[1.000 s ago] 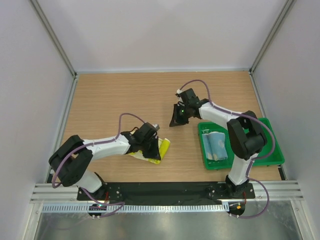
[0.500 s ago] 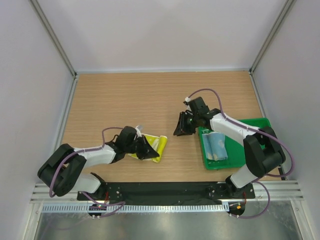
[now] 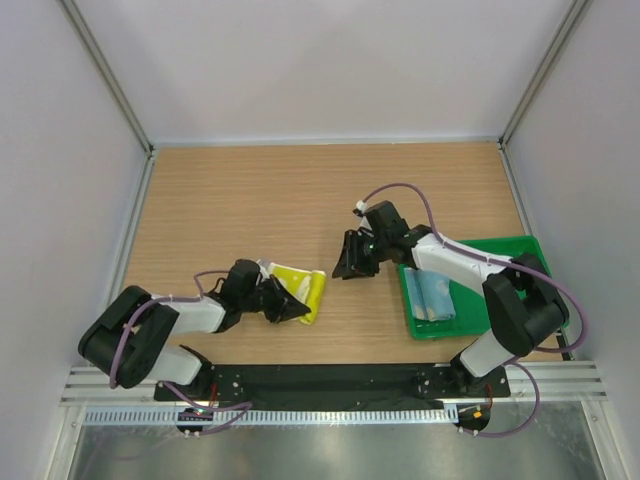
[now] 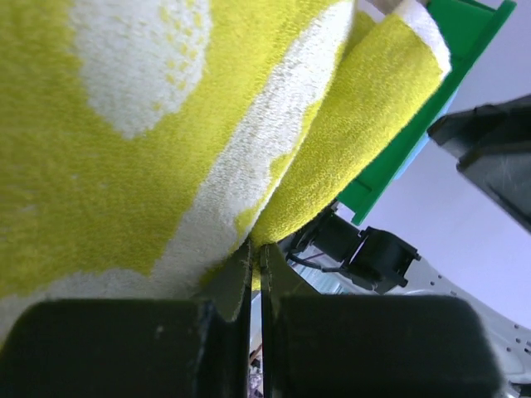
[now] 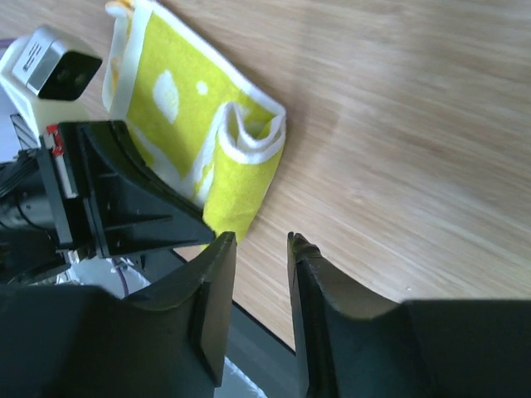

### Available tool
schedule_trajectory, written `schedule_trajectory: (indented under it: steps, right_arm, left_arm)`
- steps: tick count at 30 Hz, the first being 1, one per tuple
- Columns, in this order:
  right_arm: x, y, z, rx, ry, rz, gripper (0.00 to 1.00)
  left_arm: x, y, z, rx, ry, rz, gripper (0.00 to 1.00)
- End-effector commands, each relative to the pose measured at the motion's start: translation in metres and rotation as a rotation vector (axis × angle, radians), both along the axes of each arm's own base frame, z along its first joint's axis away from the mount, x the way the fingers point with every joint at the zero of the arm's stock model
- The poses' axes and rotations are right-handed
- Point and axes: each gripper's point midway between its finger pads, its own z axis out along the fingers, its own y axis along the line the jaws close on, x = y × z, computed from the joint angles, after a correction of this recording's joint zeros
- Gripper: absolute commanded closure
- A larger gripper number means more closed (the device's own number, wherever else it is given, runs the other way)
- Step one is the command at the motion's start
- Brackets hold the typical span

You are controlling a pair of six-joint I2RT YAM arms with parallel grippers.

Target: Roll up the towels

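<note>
The pale yellow and lime towel point(image 3: 303, 287) lies partly folded on the wooden table, one edge curled over. My left gripper point(image 3: 290, 308) is shut on its near edge. In the left wrist view the towel point(image 4: 166, 124) fills the upper left of the frame and its hem is pinched between the closed tips point(image 4: 255, 253). My right gripper point(image 3: 345, 270) hovers just right of the towel, open with nothing between its fingers point(image 5: 261, 240). In the right wrist view the towel point(image 5: 191, 133) lies ahead of the jaws. The light blue towel point(image 3: 434, 293) lies rolled in the green tray point(image 3: 436, 330).
The green tray stands at the right near edge of the table, under my right arm. White walls with metal posts enclose the table on three sides. A black rail point(image 3: 330, 380) runs along the near edge.
My left gripper barely moved, and the yellow towel stayed roughly where it was. My right gripper swung nearer toward the towel and its jaws opened.
</note>
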Motion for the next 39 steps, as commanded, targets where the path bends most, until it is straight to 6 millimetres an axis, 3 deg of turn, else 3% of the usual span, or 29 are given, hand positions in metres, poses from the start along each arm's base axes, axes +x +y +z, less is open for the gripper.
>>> schedule_trajectory:
  steps: [1, 4, 8, 13, 24, 31, 37, 39]
  right_arm:
    - [0.004, 0.024, 0.021, 0.057, -0.074, 0.056, 0.57]
    - [-0.002, 0.033, 0.009, 0.023, -0.069, 0.089, 0.45]
    - [0.0, 0.04, -0.003, 0.023, -0.074, 0.095, 0.37]
    - [0.002, 0.051, -0.018, 0.019, -0.076, 0.124, 0.36]
    - [0.002, 0.076, -0.048, 0.013, -0.076, 0.19, 0.34]
    - [-0.008, 0.084, -0.054, 0.043, -0.065, 0.213, 0.34]
    - [-0.012, 0.094, -0.047, 0.131, -0.087, 0.232, 0.34]
    - [-0.011, 0.093, -0.05, 0.122, -0.086, 0.226, 0.4]
  left_arm:
    - [-0.005, 0.009, -0.011, 0.023, 0.078, 0.014, 1.0]
    - [-0.009, 0.016, -0.021, 0.066, 0.118, 0.011, 1.0]
    - [-0.012, 0.023, -0.03, 0.094, 0.168, 0.028, 1.0]
    - [-0.015, 0.029, -0.038, 0.129, 0.218, -0.004, 1.0]
    - [-0.01, 0.028, -0.036, 0.091, 0.233, -0.04, 1.0]
    - [-0.005, 0.026, -0.033, 0.058, 0.242, -0.052, 1.0]
    - [-0.001, 0.027, -0.031, 0.057, 0.241, -0.057, 1.0]
    - [0.001, 0.027, -0.029, 0.058, 0.235, -0.055, 1.0]
